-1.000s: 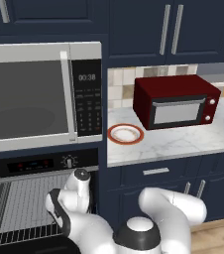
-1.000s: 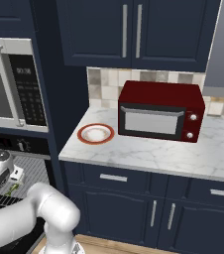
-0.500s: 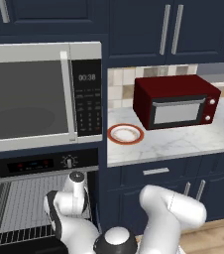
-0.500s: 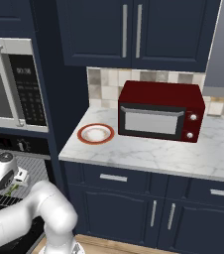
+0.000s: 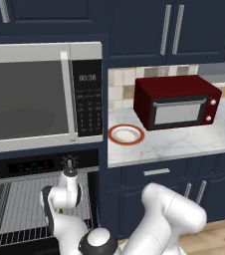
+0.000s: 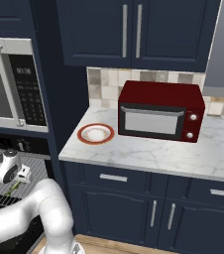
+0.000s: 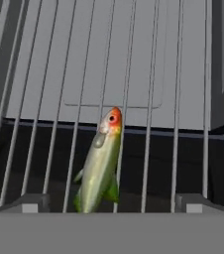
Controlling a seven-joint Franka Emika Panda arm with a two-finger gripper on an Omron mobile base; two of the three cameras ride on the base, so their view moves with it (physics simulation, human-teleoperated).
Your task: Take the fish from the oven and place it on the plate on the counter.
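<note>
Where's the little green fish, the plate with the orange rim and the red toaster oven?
Slender greenish-yellow fish point(image 7: 100, 166): hand view, mid-body.
Small round white plate with orange-red rim point(image 5: 112, 135): left base view, left rim.
Red toaster oven point(image 6: 161, 109): right base view, front door.

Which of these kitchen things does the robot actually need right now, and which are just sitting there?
Needed: the fish on the oven rack, the gripper above it, the plate, the counter.

Just there: the red toaster oven, the microwave, the upper cabinets.
</note>
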